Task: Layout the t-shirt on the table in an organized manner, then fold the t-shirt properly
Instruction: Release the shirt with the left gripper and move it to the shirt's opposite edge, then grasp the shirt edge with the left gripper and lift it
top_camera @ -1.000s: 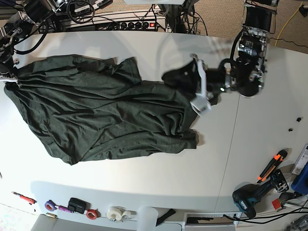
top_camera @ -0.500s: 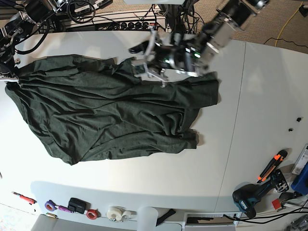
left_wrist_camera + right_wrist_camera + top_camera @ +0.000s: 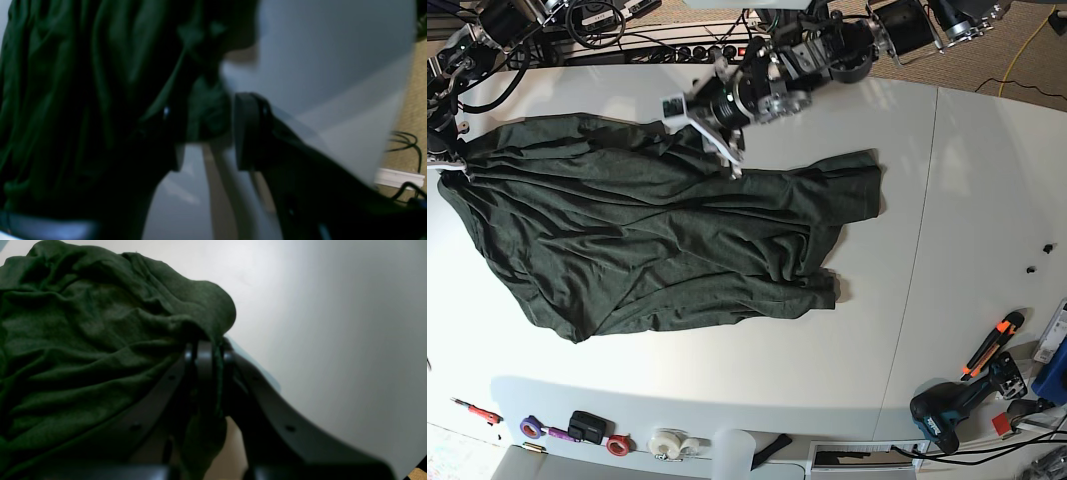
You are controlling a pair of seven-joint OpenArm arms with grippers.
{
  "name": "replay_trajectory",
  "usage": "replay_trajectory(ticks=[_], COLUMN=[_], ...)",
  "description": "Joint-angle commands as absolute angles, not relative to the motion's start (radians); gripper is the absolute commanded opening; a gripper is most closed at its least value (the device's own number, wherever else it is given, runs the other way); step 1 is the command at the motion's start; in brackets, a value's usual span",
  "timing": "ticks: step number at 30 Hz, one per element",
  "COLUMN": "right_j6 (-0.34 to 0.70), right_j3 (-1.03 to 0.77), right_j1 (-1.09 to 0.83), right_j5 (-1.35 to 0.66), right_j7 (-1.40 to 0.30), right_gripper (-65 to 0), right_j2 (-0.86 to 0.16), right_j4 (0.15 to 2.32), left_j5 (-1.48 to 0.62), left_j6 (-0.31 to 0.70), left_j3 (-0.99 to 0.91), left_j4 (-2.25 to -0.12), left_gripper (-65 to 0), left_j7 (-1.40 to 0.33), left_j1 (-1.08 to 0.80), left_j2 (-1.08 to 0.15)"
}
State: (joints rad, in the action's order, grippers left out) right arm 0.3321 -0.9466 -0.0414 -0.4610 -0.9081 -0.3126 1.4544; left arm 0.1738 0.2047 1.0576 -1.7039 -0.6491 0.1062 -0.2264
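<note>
The dark green t-shirt (image 3: 627,230) lies spread and wrinkled on the white table (image 3: 927,300); one sleeve lies flat at its right end. My left gripper (image 3: 712,125) hovers at the shirt's far edge. In the left wrist view its blurred fingers (image 3: 247,130) stand apart, a fold of the t-shirt (image 3: 83,83) lying loose between them. My right gripper (image 3: 442,160) is at the shirt's far left corner. In the right wrist view, the right gripper (image 3: 208,353) is shut with an edge of the t-shirt (image 3: 83,340) pinched between its fingers.
A drill (image 3: 947,410) and an orange-handled cutter (image 3: 992,345) lie at the front right. Tape rolls (image 3: 667,443) sit along the front edge. A power strip (image 3: 707,52) and cables run behind the table. A thin seam (image 3: 917,250) crosses the tabletop.
The left gripper let go of the right sleeve, which now lies flat, and swung left along the far edge to the shirt's upper hem. The right gripper has not moved.
</note>
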Motion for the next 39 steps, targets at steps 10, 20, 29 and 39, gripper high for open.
replay_trajectory(ticks=[10,20,29,39], right_j6=[0.333,0.333,0.333,0.333], right_j3=[-0.95,-0.95,-0.95,-0.95], right_j1=[-0.031,-0.031,-0.031,-0.031], right_j5=[-0.474,-0.474,-0.474,-0.474], right_j7=[-0.883,-0.882,-0.878,-0.879], right_gripper=[-65.0,-65.0,-65.0,-65.0], right_j2=[-0.338,-0.338,-0.338,-0.338], right_j4=[1.472,1.472,1.472,1.472], left_j5=[0.303,0.209,0.296,0.336], left_j6=[0.017,0.13,0.063,0.035], left_j3=[1.084,1.084,1.084,1.084], left_j4=[-1.715,-1.715,-1.715,-1.715], left_gripper=[-65.0,-37.1,-34.3,-32.5], left_j7=[-0.71,-0.732,-0.706,-0.687], left_j1=[0.117,0.097,0.097,0.097], left_j2=[-0.222,-0.218,-0.218,-0.218])
